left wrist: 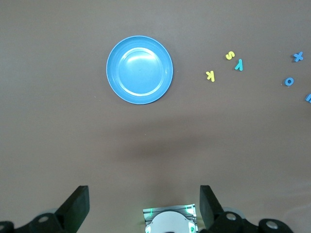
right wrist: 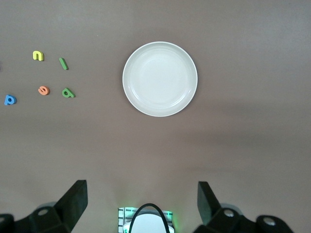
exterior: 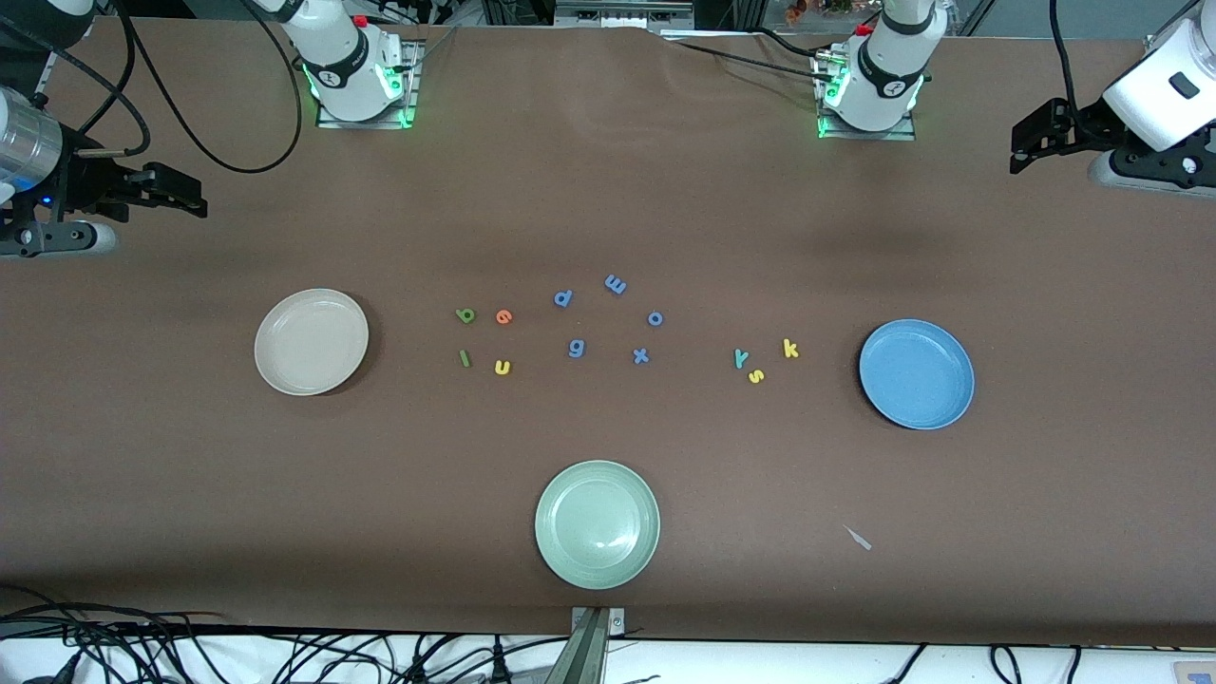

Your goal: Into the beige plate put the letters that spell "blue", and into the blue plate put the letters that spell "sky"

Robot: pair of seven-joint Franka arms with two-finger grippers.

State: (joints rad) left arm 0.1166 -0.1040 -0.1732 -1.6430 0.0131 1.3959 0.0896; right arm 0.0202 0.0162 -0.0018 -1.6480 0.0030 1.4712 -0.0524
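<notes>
— Nearest the camera I see a pale green plate (exterior: 597, 524) with nothing in it, and a small pale scrap (exterior: 859, 539) on the table (exterior: 608, 190) toward the left arm's end. What about the letters?

— I have them in a loose band across the middle, farther from the camera than the green plate. Toward the right arm's end sit the green b (exterior: 465, 314) and orange e (exterior: 503, 316), with the dark green l (exterior: 464, 357) and yellow u (exterior: 502, 367) just nearer the camera. All four lie on the table beside the beige plate (exterior: 311, 341), not in it.

— And the other set?

— I see the teal y (exterior: 741, 357), yellow s (exterior: 756, 376) and yellow k (exterior: 790, 348) bunched close together near the blue plate (exterior: 916, 373), also on the table. Both plates are bare. Between the two groups lie the blue letters d (exterior: 563, 297), m (exterior: 615, 283), o (exterior: 655, 318), g (exterior: 576, 348) and x (exterior: 640, 355).

— Where are the grippers?

— I have the left gripper (exterior: 1031, 142) raised at the left arm's end of the table, fingers (left wrist: 77, 206) spread wide, holding nothing; its wrist camera looks down on the blue plate. The right gripper (exterior: 180, 195) hangs at the right arm's end, fingers (right wrist: 75, 201) likewise apart and holding nothing, the beige plate in its wrist view. Both arms wait.
</notes>
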